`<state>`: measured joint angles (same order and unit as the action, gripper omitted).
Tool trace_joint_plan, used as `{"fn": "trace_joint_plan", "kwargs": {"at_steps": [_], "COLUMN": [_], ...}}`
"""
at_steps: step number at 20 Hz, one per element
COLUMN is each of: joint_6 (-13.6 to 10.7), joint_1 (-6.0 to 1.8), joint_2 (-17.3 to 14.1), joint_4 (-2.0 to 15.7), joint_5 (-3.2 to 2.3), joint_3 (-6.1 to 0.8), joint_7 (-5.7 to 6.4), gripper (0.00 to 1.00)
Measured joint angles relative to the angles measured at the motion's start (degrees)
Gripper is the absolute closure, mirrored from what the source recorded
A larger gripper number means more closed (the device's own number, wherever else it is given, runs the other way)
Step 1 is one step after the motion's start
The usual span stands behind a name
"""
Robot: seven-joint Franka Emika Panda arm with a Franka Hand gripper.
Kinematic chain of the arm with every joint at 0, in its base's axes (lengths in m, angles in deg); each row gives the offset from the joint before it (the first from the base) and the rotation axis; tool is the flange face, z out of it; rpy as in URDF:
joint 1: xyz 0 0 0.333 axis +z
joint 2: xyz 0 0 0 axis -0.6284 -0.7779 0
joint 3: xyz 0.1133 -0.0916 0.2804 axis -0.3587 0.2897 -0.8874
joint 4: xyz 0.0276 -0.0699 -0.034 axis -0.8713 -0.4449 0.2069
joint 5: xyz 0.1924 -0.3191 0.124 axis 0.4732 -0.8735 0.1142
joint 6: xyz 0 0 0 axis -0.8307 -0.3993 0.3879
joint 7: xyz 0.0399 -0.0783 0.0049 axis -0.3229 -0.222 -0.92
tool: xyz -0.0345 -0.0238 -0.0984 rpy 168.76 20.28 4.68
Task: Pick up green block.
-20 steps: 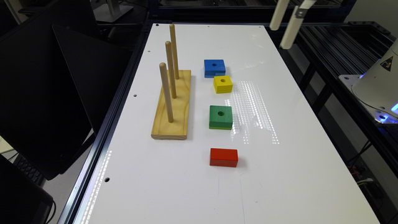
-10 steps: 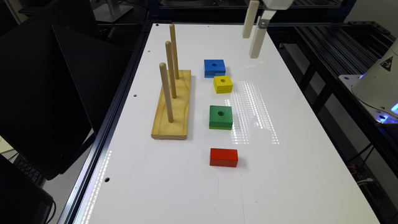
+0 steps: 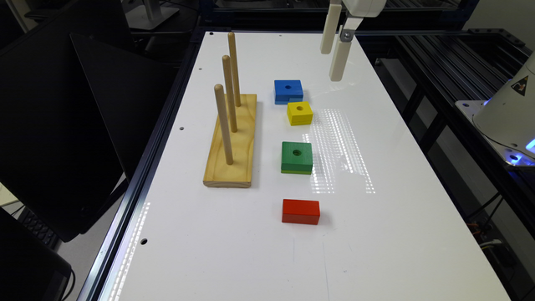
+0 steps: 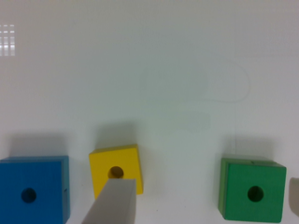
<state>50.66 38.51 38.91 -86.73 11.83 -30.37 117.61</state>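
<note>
On the table: a white table [image 3: 376, 234] carries four blocks in a row and a peg stand beside them.
Nearest: a red block [image 3: 301, 211], flat, no hole showing, nearest the exterior camera.
Green block: the green block [image 3: 296, 157] [image 4: 253, 194] lies flat between the red block and the yellow block, apart from both, hole facing up, paler layer underneath; it is square, so no long axis, and its edges run roughly in line with the row.
Beside it: a wooden peg stand [image 3: 231, 142] with three upright pegs, on the exterior view's left, near but not touching.
Further: the yellow block [image 3: 299, 113] [image 4: 115, 168], then the blue block [image 3: 288, 91] [image 4: 33, 189] just behind it.
Gripper: the gripper [image 3: 333, 66] hangs in the air above the far part of the table, fingers spread apart and empty, nothing between them.
Change: half a second ago the gripper was at nearly the same spot; a second ago it was further towards the exterior view's right. The blocks have not moved.
In the way: nothing covers the green block.
</note>
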Motion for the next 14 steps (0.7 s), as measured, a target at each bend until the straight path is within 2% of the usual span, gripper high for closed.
{"fn": "trace_joint_plan", "kwargs": {"at_steps": [10, 14], "joint_6": [0.0, 0.0], "joint_1": [-0.15, -0.07], "joint_2": [-3.61, -5.41], "joint_4": [4.02, 5.9], "joint_5": [0.0, 0.0], "joint_3": [-0.02, -0.63], "joint_7": [0.0, 0.46], "gripper": [0.0, 0.0]}}
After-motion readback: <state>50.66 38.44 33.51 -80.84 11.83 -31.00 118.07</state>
